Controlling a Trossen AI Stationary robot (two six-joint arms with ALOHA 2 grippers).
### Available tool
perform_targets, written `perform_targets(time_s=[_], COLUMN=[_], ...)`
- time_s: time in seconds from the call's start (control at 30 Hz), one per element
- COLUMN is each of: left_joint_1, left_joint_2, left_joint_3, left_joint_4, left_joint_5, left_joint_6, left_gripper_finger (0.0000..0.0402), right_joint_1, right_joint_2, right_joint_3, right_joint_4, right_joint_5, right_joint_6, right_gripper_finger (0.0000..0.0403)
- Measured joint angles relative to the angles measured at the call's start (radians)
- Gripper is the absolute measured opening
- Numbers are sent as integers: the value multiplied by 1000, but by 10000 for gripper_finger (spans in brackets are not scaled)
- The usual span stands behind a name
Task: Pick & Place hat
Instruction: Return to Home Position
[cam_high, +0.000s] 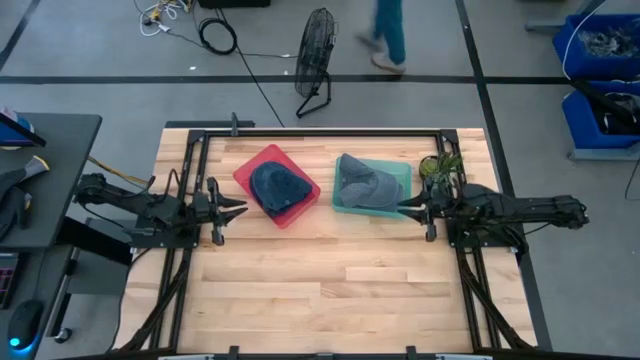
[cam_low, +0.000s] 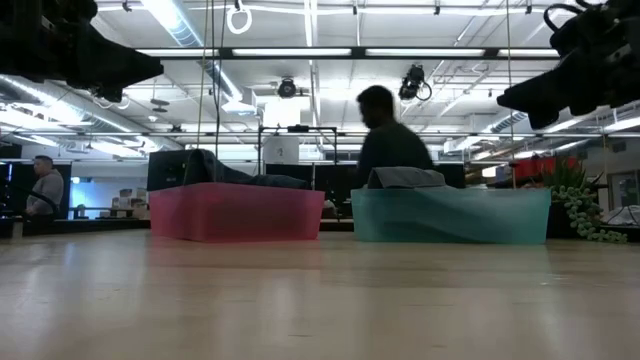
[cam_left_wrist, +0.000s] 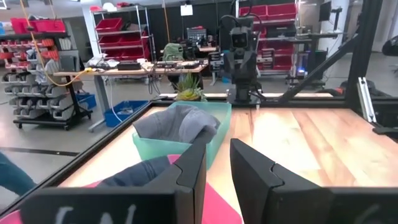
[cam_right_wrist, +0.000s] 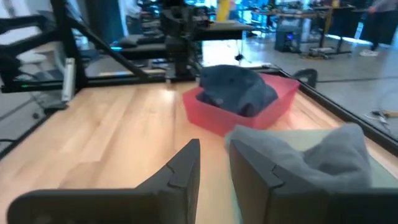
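Observation:
A dark blue hat lies in a red bin at the table's far middle. A grey hat fills the teal bin to the red bin's right. My left gripper hovers level just left of the red bin, its fingers a little apart, pointing right; in the left wrist view it is over the red bin's edge, facing the teal bin. My right gripper, also slightly open, hovers at the teal bin's near right corner, pointing left; the right wrist view shows the grey hat beside it and the blue hat beyond.
A small potted plant stands at the table's far right, next to the teal bin. A black frame rail runs along the far edge. Bare wood stretches across the table's near half. A person walks on the floor beyond.

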Motion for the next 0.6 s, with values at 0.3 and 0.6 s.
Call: perform_targets(time_s=[0.3,0.6], left_joint_1=[0,0], left_joint_2=[0,2], left_joint_3=[0,0], left_joint_4=[-158,-156], left_joint_5=[0,0], left_joint_6=[-99,-61], left_gripper_finger=[78,78], right_joint_1=[0,0], right_joint_2=[0,0], right_joint_3=[-5,-5], right_joint_4=[8,-1], right_joint_5=[42,38], right_joint_6=[3,86], right_gripper_finger=[94,94])
